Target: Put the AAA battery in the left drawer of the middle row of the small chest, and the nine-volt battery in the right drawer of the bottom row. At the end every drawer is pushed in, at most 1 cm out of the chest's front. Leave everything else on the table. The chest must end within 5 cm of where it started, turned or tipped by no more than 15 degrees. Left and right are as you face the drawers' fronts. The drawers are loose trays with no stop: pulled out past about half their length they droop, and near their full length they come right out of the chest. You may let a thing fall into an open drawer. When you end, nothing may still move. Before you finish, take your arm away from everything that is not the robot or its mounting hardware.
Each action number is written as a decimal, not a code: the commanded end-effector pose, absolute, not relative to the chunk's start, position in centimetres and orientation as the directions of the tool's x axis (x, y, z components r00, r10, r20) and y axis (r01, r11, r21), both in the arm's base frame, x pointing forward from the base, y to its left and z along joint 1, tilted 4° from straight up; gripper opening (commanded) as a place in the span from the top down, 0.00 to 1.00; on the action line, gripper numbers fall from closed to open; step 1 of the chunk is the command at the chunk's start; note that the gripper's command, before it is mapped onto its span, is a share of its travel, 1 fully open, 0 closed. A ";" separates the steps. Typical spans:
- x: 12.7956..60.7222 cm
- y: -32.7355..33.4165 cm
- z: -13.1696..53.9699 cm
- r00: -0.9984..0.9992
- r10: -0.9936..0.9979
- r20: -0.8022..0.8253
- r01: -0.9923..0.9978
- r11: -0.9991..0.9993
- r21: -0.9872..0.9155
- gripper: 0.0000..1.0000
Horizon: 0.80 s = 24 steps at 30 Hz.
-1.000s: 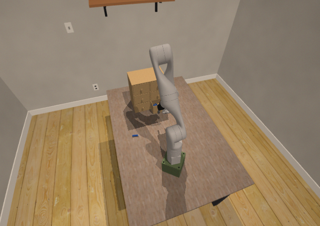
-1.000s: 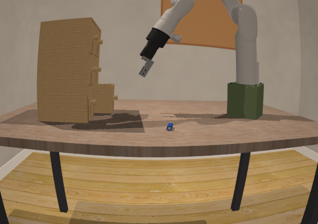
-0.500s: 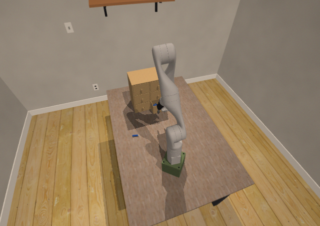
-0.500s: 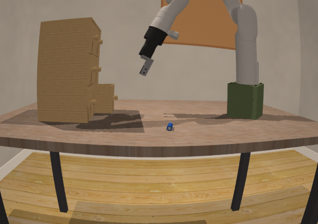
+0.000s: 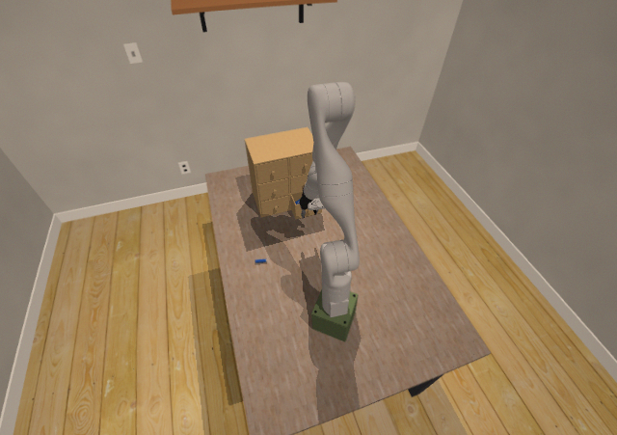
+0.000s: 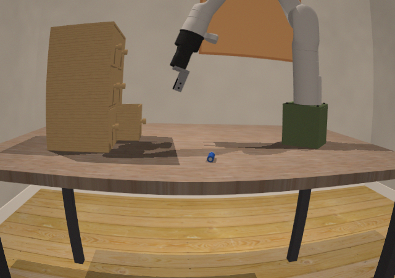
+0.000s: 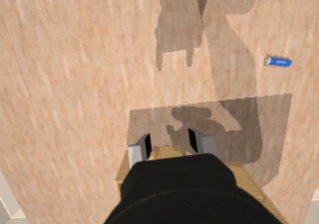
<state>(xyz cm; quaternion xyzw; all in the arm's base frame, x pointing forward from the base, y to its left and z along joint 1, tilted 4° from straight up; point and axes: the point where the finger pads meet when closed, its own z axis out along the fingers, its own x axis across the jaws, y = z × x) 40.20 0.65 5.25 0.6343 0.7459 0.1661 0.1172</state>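
Note:
The small wooden chest (image 5: pixel 279 171) stands at the far end of the table, and also shows in the exterior view (image 6: pixel 84 87). Its bottom right drawer (image 6: pixel 129 122) is pulled partly out; the other drawers sit flush. My gripper (image 6: pixel 178 89) is open and empty. It hangs tilted, well above the table, in front of the open drawer. In the wrist view the open fingers have nothing between them. The blue AAA battery (image 5: pixel 259 261) (image 6: pixel 210 157) (image 7: pixel 278 61) lies on the table, away from the chest. I see no nine-volt battery plainly; the arm hides most of the open drawer's inside.
The arm's green base (image 5: pixel 335 318) stands near the middle of the table. A wall shelf (image 5: pixel 253 0) hangs high behind the chest. A tan wooden edge (image 7: pixel 249 179) shows under the gripper's body in the wrist view.

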 end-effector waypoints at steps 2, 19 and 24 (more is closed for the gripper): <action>40.7 -0.6 5.8 -0.140 0.989 0.050 0.923 0.113 0.367 0.00; 40.7 -0.6 6.7 -0.140 0.989 0.050 0.962 0.124 0.244 0.00; 40.7 -0.6 6.8 -0.140 0.989 0.050 0.967 0.126 0.220 0.00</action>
